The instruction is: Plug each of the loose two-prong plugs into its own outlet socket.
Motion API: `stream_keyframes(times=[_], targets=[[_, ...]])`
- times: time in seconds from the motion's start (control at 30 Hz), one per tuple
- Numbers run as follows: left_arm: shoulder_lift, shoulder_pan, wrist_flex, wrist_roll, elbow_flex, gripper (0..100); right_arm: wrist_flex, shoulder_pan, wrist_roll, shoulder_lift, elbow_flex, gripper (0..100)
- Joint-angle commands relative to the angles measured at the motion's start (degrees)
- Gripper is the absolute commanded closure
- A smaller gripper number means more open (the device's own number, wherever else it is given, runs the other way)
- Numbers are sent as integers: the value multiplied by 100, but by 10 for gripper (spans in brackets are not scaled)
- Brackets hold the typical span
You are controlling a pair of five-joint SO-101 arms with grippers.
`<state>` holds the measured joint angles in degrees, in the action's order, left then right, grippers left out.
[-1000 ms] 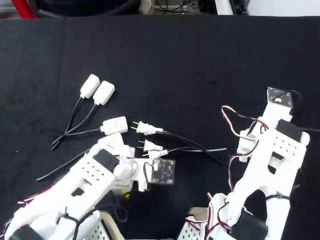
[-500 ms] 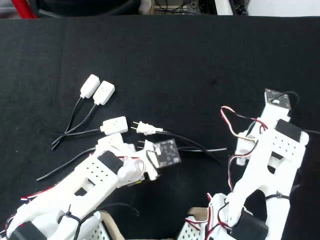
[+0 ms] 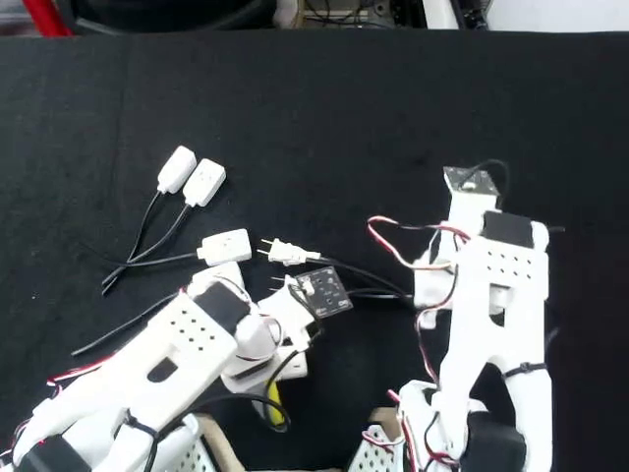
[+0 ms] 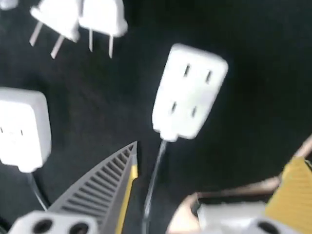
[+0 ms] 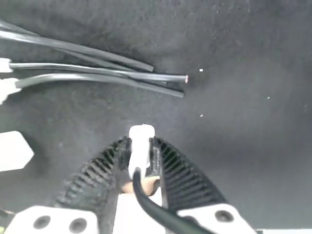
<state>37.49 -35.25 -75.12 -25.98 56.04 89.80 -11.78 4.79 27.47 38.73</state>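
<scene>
Five white outlet sockets (image 3: 177,169) (image 3: 204,183) (image 3: 224,246) lie at the left on the black cloth. Three loose two-prong plugs (image 3: 285,253) (image 3: 295,285) lie beside them, the nearer ones partly under my left arm (image 3: 197,339). In the left wrist view my left gripper (image 4: 214,161) is open, with one socket (image 4: 190,92) just beyond its fingers, another socket (image 4: 22,126) to the side, and the plugs (image 4: 53,19) (image 4: 102,17) farther off. My right gripper (image 5: 141,141) is shut on a small white plug body (image 5: 141,146) with a black cord; its prongs are hidden.
Black cords (image 3: 147,246) run from the sockets toward the table's left. The plugs' cords end in cut tips (image 5: 183,78) just ahead of my right gripper. My right arm (image 3: 491,285) stands over the right-hand middle of the cloth. Clutter lines the far table edge (image 3: 334,15).
My right arm has swung left toward the cut cord ends. My left arm has barely moved.
</scene>
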Motion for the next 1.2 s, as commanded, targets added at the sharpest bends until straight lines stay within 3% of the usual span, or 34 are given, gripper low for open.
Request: stream_keyframes(times=[0.0, 0.23, 0.5, 0.6, 0.87, 1.17], targets=[[176, -13, -554, 53, -435, 612, 325, 114, -237, 40, -523, 987], [1705, 1218, -580, -237, -382, 741, 501, 105, -246, 40, -620, 987], [3473, 2598, -607, -589, 154, 753, 492, 237, -264, 40, -637, 987], [3903, 2993, -607, -624, 330, 754, 475, 677, -615, 40, -620, 987], [4774, 4075, -378, -624, 1042, 754, 457, 2725, -1705, 4, -620, 987], [5723, 4435, 501, -633, 2703, 754, 26, 3095, -1732, -4, -400, 987]])
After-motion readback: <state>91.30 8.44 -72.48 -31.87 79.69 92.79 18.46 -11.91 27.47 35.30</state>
